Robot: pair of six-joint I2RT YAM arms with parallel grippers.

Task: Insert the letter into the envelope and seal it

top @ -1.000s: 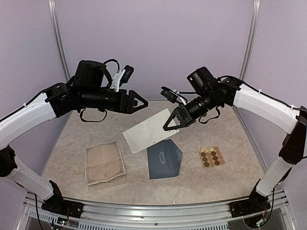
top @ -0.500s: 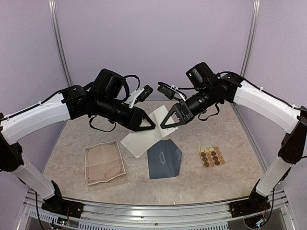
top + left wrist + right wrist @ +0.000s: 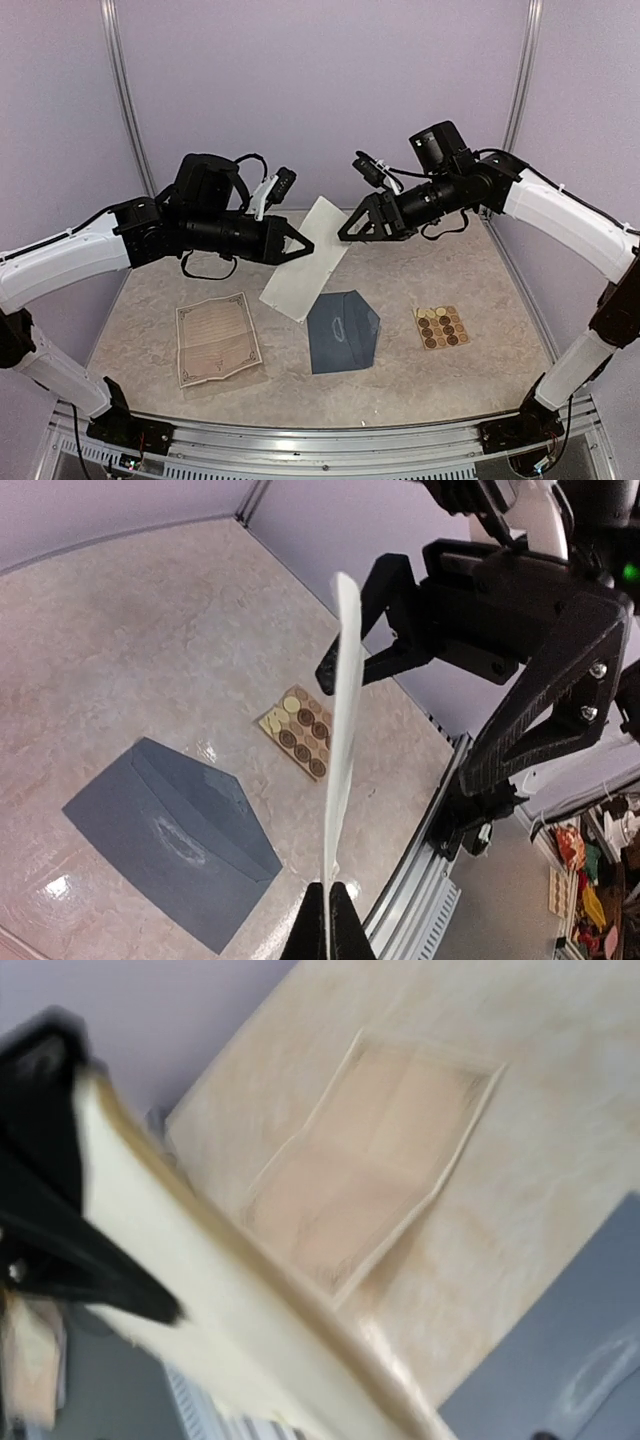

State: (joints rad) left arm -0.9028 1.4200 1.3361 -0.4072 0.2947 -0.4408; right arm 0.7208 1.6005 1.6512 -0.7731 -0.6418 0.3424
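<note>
The letter [image 3: 305,262], a plain cream folded sheet, hangs edge-up above the table's middle. My left gripper [image 3: 306,246] is shut on its edge; in the left wrist view the fingertips [image 3: 328,922] pinch the sheet [image 3: 342,730], which rises straight up from them. My right gripper [image 3: 352,234] is open just right of the sheet's top, its fingers spread and off the paper. The slate-blue envelope [image 3: 343,330] lies flat below the sheet, flap side up, and also shows in the left wrist view [image 3: 170,830]. The right wrist view is blurred, with the cream sheet [image 3: 250,1330] close across it.
A tan printed sheet with an ornate border [image 3: 217,338] lies on the front left of the table [image 3: 430,280]. A tan sheet of round brown stickers [image 3: 442,327] lies to the right of the envelope. A metal rail [image 3: 320,440] runs along the near edge.
My left gripper closed on the cream sheet and drew back left with it. My right gripper opened, let the sheet go and pulled away up and right.
</note>
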